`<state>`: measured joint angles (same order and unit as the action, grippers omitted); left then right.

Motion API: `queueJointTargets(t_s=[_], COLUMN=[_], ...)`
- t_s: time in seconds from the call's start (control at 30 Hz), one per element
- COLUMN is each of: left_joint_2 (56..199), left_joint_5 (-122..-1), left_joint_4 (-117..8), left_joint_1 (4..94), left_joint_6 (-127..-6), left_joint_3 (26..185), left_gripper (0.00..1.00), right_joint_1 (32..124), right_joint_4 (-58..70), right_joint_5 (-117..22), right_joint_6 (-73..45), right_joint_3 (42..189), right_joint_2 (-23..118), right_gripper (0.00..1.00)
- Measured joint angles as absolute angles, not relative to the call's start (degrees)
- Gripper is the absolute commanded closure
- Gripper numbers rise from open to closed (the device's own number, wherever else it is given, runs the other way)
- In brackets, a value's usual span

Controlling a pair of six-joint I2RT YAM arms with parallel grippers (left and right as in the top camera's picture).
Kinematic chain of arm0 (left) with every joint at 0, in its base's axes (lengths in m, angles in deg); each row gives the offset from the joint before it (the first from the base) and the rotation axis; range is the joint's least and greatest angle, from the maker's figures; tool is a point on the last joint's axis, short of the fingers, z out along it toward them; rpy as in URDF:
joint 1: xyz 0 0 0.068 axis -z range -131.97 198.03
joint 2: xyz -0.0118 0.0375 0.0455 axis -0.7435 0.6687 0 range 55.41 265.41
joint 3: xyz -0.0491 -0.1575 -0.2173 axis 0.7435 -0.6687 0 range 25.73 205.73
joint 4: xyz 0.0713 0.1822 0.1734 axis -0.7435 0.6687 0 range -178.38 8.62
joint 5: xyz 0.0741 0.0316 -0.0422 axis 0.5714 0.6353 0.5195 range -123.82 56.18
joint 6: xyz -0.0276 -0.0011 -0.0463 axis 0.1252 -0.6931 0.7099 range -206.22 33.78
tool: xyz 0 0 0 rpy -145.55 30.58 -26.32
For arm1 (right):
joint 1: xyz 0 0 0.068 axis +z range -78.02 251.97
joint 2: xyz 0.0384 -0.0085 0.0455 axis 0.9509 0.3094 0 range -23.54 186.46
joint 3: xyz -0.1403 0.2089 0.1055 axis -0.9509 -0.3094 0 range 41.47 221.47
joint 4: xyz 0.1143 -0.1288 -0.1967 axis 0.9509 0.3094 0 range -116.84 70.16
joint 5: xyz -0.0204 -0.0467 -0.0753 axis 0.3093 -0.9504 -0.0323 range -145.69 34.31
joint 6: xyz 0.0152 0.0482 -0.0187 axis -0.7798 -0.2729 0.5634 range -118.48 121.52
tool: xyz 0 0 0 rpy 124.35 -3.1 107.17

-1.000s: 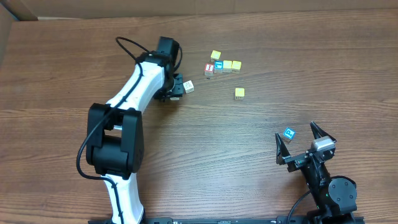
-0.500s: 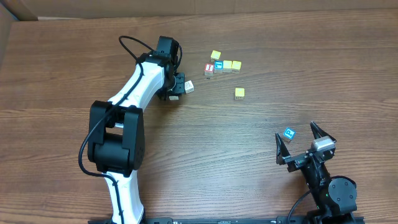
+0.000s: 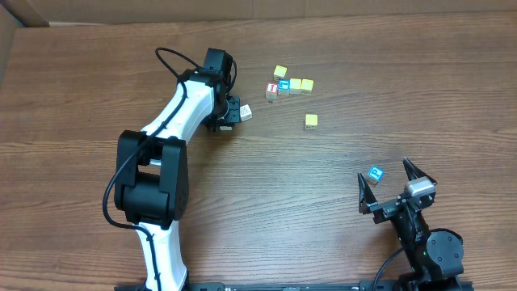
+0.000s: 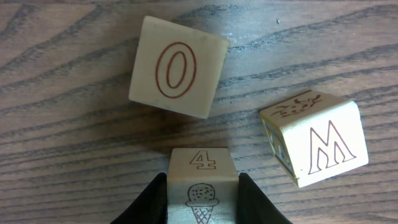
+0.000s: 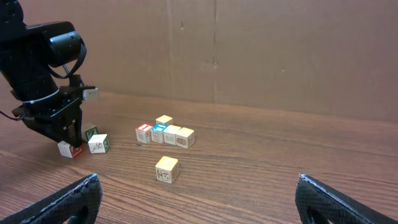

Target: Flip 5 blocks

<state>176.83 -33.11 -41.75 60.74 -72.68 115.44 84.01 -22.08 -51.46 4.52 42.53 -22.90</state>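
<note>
In the left wrist view my left gripper [image 4: 203, 180] is shut on a cream block [image 4: 203, 163] marked 4, with an ice-cream drawing, both fingers against its sides. A cream block with a red O [image 4: 178, 66] lies just beyond it. A tilted block with an M [image 4: 314, 140] sits to the right. Overhead, the left gripper [image 3: 229, 116] stands beside a cream block [image 3: 245, 112]. A lone yellow block [image 3: 311, 120] lies farther right. The blue-faced block [image 3: 376, 173] lies on the table, and my open right gripper [image 3: 384, 168] is empty.
A tight cluster lies at the back: a red-faced cube [image 3: 272, 88], a blue-faced cube [image 3: 283, 86], two pale yellow cubes [image 3: 301, 85] and a yellow one [image 3: 279, 71] behind. A cardboard wall [image 5: 249, 50] closes the far side of the table.
The left jaws have closed in on the ice-cream block. The left arm shifted very slightly. The right arm has not moved.
</note>
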Motion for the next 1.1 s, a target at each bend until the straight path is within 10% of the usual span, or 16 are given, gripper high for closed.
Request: queueJointTargets(t_s=[1.1], left_joint_2=[165.55], left_joint_5=[-31.75], left_joint_4=[-25.57], left_joint_1=[78.88], left_joint_6=[-54.65], left_joint_3=[111.79], left_gripper=[0.79], right_joint_1=[84.01], right_joint_4=[-22.08], right_joint_5=[-51.46], right_joint_6=[4.52], right_joint_3=[42.53], right_joint_2=[-22.90], right_gripper=[0.00])
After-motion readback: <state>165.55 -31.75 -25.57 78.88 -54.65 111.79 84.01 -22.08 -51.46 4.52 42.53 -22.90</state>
